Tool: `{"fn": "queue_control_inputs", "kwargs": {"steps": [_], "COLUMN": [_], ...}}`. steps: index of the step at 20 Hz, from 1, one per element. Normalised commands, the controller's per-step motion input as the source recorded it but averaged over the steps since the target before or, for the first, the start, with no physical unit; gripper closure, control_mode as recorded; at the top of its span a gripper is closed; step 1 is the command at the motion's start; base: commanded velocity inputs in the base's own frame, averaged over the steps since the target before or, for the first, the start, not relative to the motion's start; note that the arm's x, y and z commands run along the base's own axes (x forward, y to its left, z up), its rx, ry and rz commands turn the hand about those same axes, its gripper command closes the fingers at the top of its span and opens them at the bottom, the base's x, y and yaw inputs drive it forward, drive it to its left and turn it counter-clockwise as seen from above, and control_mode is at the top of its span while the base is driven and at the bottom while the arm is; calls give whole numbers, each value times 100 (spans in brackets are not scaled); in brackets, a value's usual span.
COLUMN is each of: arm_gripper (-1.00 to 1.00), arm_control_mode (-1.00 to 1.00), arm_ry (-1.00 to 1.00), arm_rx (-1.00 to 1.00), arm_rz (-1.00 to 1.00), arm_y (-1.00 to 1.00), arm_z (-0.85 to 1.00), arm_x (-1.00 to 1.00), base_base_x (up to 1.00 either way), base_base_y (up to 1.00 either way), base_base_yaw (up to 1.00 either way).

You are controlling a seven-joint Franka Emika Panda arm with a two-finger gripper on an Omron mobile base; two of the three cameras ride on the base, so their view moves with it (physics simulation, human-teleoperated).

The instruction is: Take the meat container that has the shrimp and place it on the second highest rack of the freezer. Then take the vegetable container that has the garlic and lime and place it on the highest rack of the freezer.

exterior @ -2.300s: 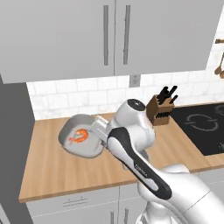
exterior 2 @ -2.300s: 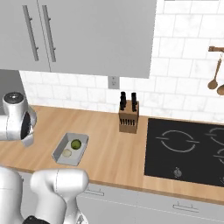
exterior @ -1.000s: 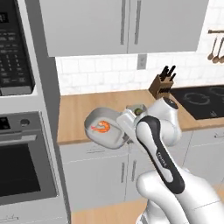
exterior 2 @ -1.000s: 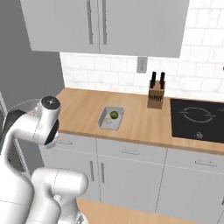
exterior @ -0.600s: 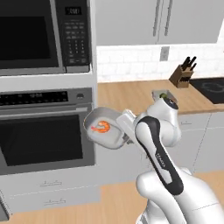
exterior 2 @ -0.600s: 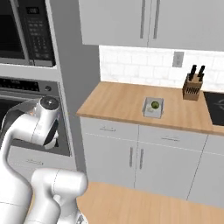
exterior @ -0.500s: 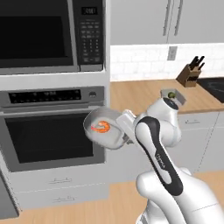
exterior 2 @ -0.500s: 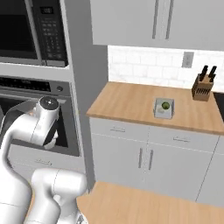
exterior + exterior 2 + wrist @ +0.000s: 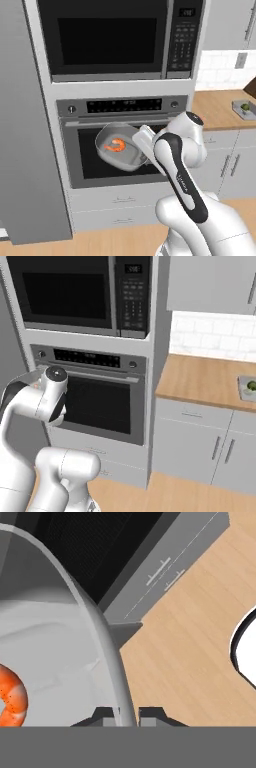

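Meat container (image 9: 119, 152) held in the air before the black oven window (image 9: 95, 155), left of the white arm (image 9: 180, 170); shrimp (image 9: 115, 145) lying inside. Gripper (image 9: 125, 714) clamped on its rim, fingers on either side of the wall. Far right on the counter (image 9: 215, 107), grey tray (image 9: 244, 109) carrying the lime (image 9: 245, 106).

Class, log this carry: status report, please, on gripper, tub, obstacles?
Gripper shut on meat container rim. Shrimp inside, tub held before oven. Freezer at left.

Oven (image 9: 120, 145) front just behind the raised meat container (image 9: 119, 146) — open floor (image 9: 190, 637) below.
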Motion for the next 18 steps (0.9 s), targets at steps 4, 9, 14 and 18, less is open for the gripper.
{"fn": "queue_control_inputs", "kwargs": {"steps": [4, 9, 14, 18], "arm_gripper": [100, 100, 100, 100], "arm_control_mode": [100, 100, 100, 100], "arm_ry": [0, 0, 0, 0], "arm_rx": [0, 0, 0, 0], "arm_rz": [0, 0, 0, 0], "arm_y": [0, 0, 0, 0], "arm_z": [0, 0, 0, 0], "arm_x": [0, 0, 0, 0], "base_base_x": [-17, -8, 0, 0], "base_base_y": [100, 100, 100, 97], "base_base_yaw": [5, 1, 0, 0]}}
